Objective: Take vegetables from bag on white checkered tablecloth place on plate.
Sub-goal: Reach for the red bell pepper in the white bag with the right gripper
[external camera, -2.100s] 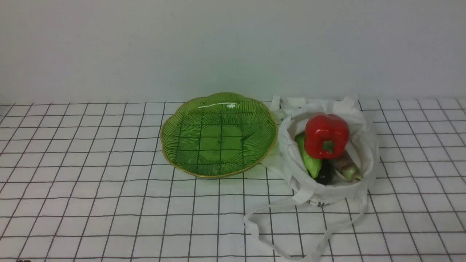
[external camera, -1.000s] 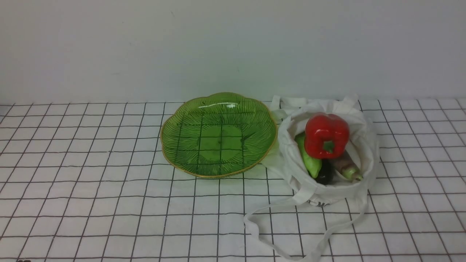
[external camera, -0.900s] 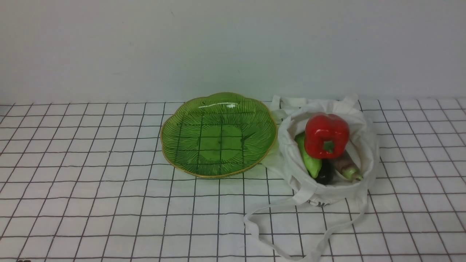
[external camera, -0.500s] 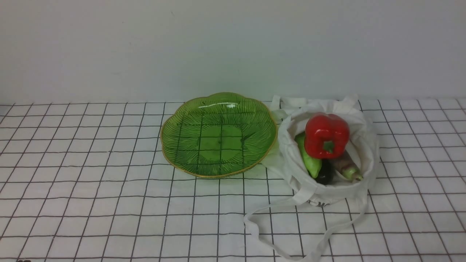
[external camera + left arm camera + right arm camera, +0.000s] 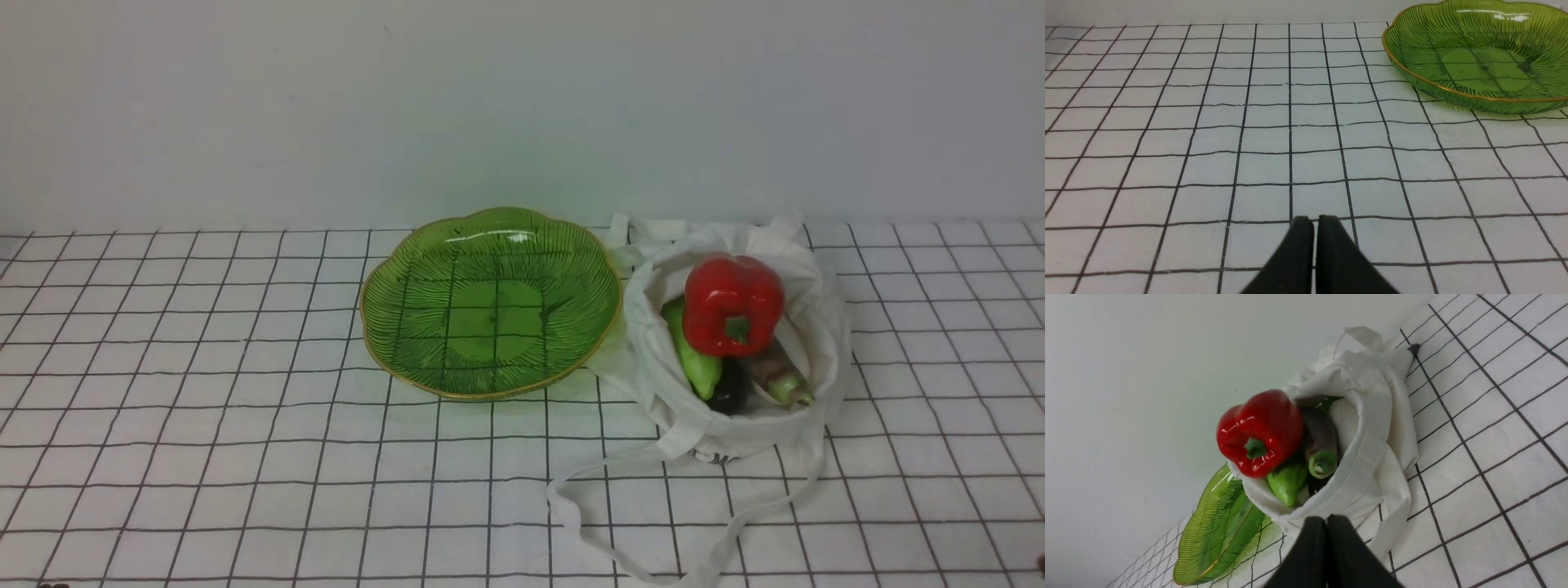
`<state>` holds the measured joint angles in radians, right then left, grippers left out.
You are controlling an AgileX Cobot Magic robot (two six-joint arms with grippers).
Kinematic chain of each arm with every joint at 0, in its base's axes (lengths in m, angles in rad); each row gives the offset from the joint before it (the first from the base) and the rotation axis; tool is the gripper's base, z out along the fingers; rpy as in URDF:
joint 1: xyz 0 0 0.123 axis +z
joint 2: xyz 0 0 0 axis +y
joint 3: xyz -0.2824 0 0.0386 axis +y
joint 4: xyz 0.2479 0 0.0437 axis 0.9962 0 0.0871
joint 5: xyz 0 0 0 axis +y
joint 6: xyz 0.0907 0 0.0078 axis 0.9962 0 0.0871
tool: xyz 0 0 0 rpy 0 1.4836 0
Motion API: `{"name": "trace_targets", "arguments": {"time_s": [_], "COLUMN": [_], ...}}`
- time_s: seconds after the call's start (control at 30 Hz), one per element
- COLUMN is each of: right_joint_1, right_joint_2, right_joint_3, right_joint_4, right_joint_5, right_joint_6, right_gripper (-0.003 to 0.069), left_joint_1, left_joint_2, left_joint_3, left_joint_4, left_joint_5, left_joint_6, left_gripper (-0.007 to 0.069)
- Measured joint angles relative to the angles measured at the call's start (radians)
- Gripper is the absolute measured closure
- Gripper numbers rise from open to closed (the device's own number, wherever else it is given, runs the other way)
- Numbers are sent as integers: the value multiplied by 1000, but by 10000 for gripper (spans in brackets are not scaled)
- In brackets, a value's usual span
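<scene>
Front view: root [image 5: 775, 374] in bag [image 5: 820, 343] points, seemingly, tip toward camera.

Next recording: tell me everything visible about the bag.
The bag is a soft off-white cloth tote, slumped open on the tablecloth just right of the plate; whether they touch is unclear. Long thin straps trail forward. Small dark print shows near its base. Inside lie a red pepper on top, a green pepper, eggplant and root.
</scene>
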<state>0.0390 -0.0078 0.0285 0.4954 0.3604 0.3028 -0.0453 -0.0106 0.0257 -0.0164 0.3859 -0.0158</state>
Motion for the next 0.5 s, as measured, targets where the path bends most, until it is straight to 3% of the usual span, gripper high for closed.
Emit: {"name": "trace_targets", "arguments": {"time_s": [0.17,0.3,0.5], "right_joint_1": [0,0,0], "right_joint_2": [0,23,330], "right_joint_3": [-77,-242,-443], "right_joint_4": [-5,-101,-340], "right_joint_5": [25,57,390], "right_joint_6": [-40,-119,-113], "right_gripper": [674,674,673], "left_joint_1": [0,0,0], "left_joint_2": [0,0,0], "left_joint_3": [0,0,0], "left_joint_4": [0,0,0], "left_joint_5": [0,0,0], "left_joint_6": [0,0,0], "left_gripper": [632,632,632]}}
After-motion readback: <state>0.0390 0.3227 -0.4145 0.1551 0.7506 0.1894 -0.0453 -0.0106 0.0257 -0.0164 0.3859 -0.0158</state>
